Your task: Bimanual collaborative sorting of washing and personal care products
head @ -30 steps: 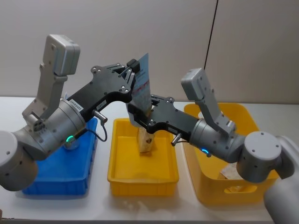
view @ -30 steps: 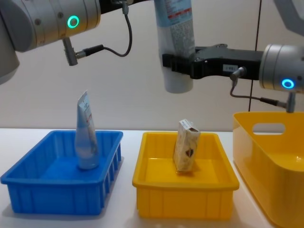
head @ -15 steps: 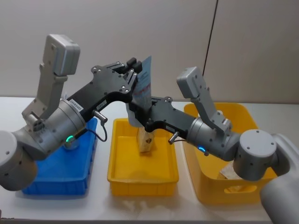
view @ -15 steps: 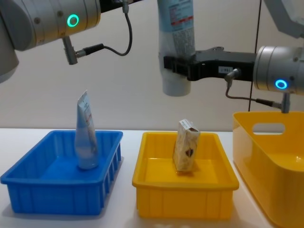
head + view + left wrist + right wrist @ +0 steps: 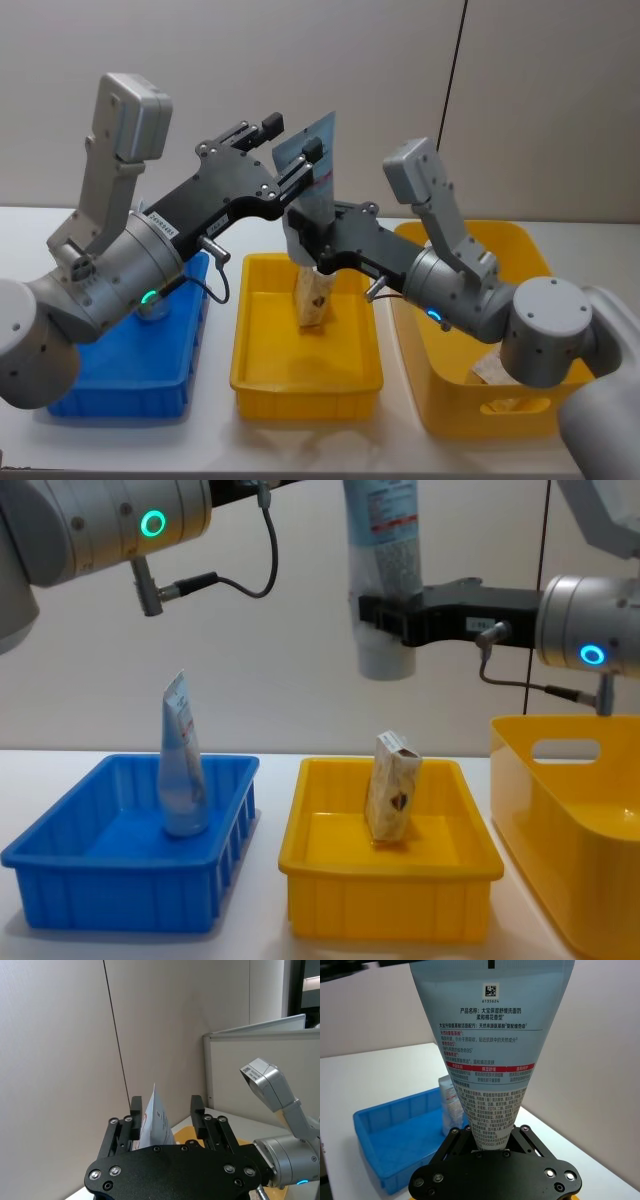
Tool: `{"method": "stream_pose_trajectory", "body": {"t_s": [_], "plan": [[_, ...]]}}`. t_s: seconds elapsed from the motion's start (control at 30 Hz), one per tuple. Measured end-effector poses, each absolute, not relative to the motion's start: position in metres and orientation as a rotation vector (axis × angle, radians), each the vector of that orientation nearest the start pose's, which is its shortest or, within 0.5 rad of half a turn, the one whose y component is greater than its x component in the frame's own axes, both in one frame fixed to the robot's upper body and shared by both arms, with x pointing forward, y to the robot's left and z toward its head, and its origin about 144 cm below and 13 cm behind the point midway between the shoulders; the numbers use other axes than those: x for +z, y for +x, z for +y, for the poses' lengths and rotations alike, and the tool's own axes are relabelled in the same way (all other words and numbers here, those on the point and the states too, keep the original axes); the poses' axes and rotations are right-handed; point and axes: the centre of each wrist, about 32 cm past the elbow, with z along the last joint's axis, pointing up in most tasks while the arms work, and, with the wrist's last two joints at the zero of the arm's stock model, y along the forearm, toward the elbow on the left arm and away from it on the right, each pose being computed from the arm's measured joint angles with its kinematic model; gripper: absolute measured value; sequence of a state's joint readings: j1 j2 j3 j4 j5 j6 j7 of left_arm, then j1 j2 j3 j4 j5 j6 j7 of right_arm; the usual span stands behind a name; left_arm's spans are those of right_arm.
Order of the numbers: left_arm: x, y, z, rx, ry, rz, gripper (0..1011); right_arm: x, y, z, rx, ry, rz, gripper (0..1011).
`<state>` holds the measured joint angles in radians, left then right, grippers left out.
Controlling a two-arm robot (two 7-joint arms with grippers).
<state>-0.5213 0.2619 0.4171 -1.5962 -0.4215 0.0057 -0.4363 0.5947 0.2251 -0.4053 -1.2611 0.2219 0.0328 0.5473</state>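
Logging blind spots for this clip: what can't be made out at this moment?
- Held squeeze tube: chest view's top edge cuts its crimped end.
- Left hand: fingers stand apart from the tube; contact unclear.
- Large yellow bin: right arm hides most contents in the head view.
- Beige pack: logo too small to read.

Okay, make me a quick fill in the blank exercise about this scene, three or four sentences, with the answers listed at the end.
1. The right gripper is shut on the cap end of the raised tube, while the left gripper around its crimped end is ____.
2. The tube in the bin stands in the ____ bin.
3. The beige pack leans upright in the ____ yellow bin.

Answers: open; blue; middle
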Motion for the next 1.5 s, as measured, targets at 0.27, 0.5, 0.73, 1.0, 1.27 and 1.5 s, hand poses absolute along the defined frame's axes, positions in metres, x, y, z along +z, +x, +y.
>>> {"method": "stream_pose_trajectory", "body": {"t_s": [0.27, 0.5, 0.73, 1.0, 1.27, 1.5], "plan": [[1.317, 0.549, 0.174, 0.687, -0.257, -0.305, 757, 1.261, 0.595, -0.202, -0.815, -0.059, -0.231, 168], [1.317, 0.549, 0.174, 0.687, -0.256, -0.305, 967, 1.262, 0.589, -0.213, -0.909, -0.059, -0.229, 167], [1.317, 0.549, 0.174, 0.688, -0.255, -0.304, 1001, 1.263, 0.582, -0.225, -1.012, -0.066, -0.225, 163], [1.317, 0.549, 0.174, 0.688, -0.255, -0.304, 1001, 1.261, 0.571, -0.243, -1.141, -0.089, -0.208, 162], [1.317, 0.549, 0.174, 0.687, -0.255, -0.304, 1001, 1.258, 0.562, -0.260, -1.255, -0.132, -0.175, 162], [1.317, 0.549, 0.174, 0.687, -0.255, -0.304, 1001, 1.253, 0.558, -0.275, -1.323, -0.186, -0.124, 191]]}}
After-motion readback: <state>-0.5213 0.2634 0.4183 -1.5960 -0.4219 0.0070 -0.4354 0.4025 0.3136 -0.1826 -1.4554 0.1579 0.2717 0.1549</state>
